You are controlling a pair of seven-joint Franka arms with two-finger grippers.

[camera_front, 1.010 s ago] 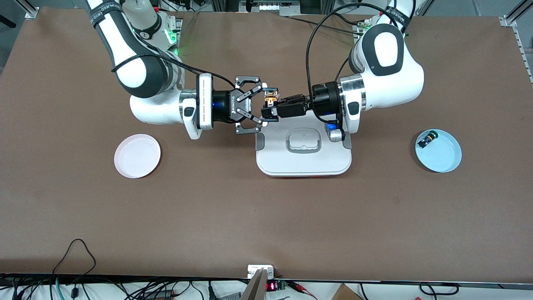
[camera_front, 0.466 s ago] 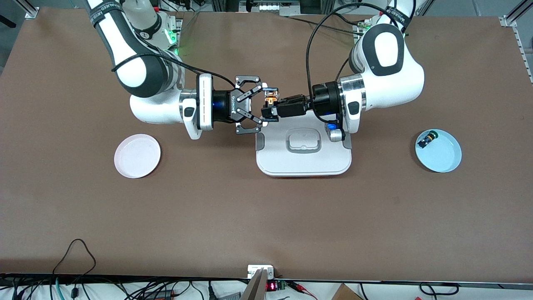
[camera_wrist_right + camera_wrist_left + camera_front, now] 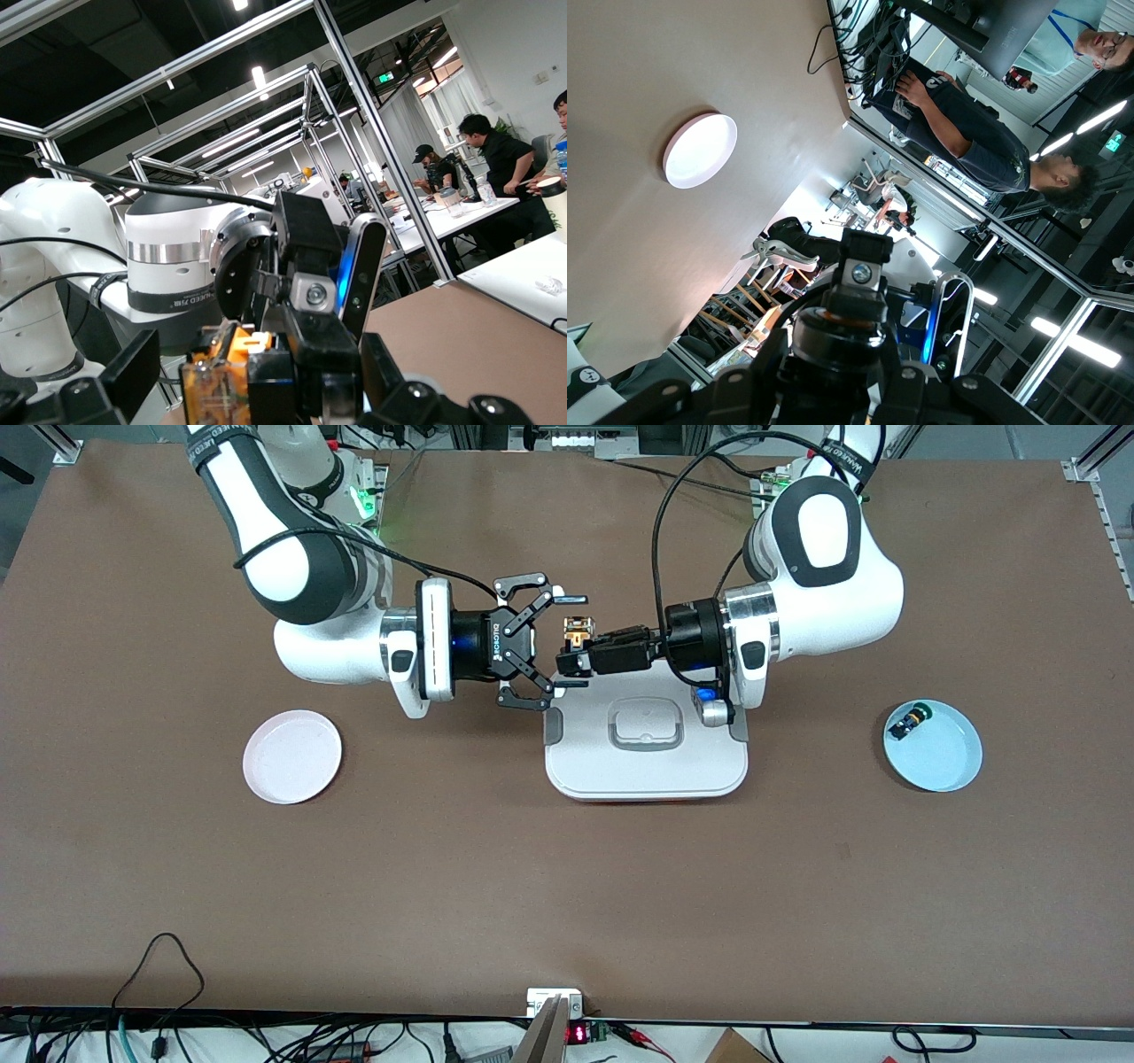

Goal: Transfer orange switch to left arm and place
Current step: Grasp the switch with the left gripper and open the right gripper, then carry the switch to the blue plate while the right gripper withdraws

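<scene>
So the orange switch (image 3: 577,636) is up in the air, pinched at the fingertips of the left gripper (image 3: 576,657), which reaches in sideways from the left arm (image 3: 811,598) and sits over the edge of the box (image 3: 647,766) that lies farthest from the front camera. In the right wrist view you can see the switch (image 3: 232,354) as an orange-tan block clamped between black fingers (image 3: 301,354), knob end not really visible there. Facing it is the right gripper (image 3: 560,642), coming off the right arm (image 3: 297,576), fingers spread wide with one fingertip above the switch and one below it, not touching as far as I can tell. It hangs over bare tabletop (image 3: 567,886) just beside the box's corner. The box itself is white with grey side latches and a recessed handle (image 3: 646,731) in the lid, sitting mid-tabletop. A pinkish white plate (image 3: 292,756) is toward the right arm's end, well apart from the box, and a light blue plate (image 3: 933,745) is toward the left arm's end with a blue-black switch (image 3: 907,721) with a green cap lying in it near the rim. The left wrist view looks past its own gripper body and catches the white plate (image 3: 700,150) on the tabletop.
</scene>
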